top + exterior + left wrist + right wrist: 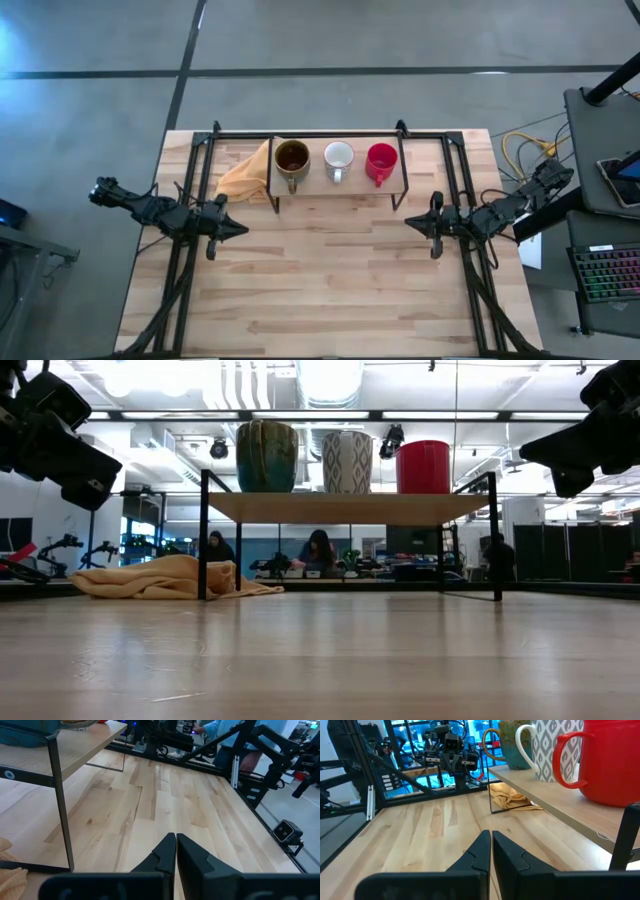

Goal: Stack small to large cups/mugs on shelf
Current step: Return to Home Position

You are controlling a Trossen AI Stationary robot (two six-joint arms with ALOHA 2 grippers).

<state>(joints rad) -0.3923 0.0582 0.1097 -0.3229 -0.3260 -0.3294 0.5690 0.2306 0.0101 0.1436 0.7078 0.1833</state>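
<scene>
Three mugs stand upright in a row on the shelf (338, 187), a light-wood board on thin black legs near the table's far edge: the brownish-olive mug (291, 158) on the left, the white patterned mug (338, 157) in the middle, the red mug (381, 159) on the right. The low view shows them on the shelf (350, 508): olive (267, 456), white (347, 462), red (423, 467). My left gripper (240, 229) hovers shut over the table, left of the shelf and nearer. My right gripper (410, 223) hovers shut to the shelf's right, also nearer. Neither touches anything.
A crumpled tan cloth (245, 175) lies on the table by the shelf's left legs, partly under the board. Black frame rails (200, 160) run along the table's left, right and far sides. Bare wood (325, 280) stretches between the arms toward the near edge. People sit in the room beyond.
</scene>
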